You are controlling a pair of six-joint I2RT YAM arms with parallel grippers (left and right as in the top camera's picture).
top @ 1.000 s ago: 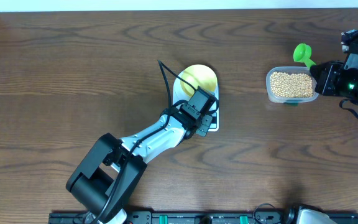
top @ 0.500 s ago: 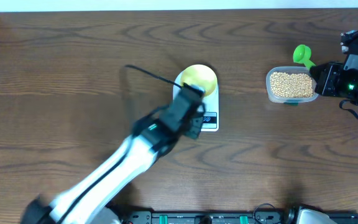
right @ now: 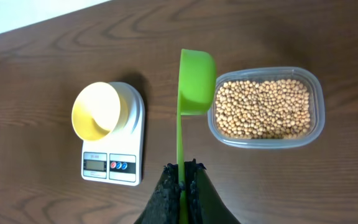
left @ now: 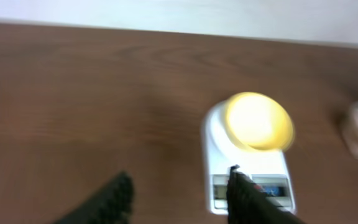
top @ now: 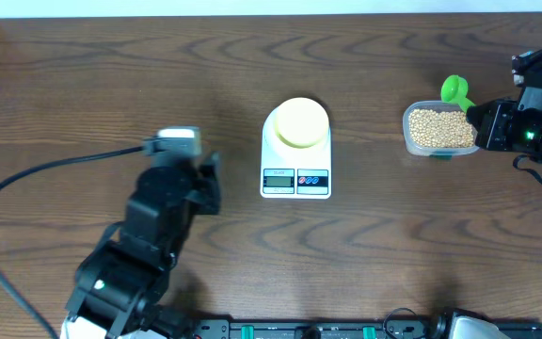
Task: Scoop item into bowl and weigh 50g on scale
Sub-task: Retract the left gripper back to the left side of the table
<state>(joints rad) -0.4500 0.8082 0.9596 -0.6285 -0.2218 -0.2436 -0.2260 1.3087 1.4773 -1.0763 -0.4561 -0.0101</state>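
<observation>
Overhead, the yellow bowl (top: 300, 122) sits on the top part of the white scale (top: 295, 179), in the middle of the table (top: 111, 75). That is a good spot, because the scale can count the weight as beans go in. The bowl looks empty. The numbers on the scale are too small to read.

All the beans (top: 441, 127) lie in a clear tub (top: 408, 141) at the right of the frame, well apart from the scale.

The right gripper (right: 180, 183) is squeezed tight on the long handle of a green scoop (right: 196, 81). In the right wrist view the scoop's cup hangs just beside the tub's left end, and no beans show in it. I think it waits there so it can dip straight in.

The left gripper (left: 179, 196) has its fingers spread and holds nothing. It is at the lower left in the overhead view, away from the scale, which leaves room for the scoop.

No scooping is done yet, I think. The round beans could roll off on the way to the bowl.
</observation>
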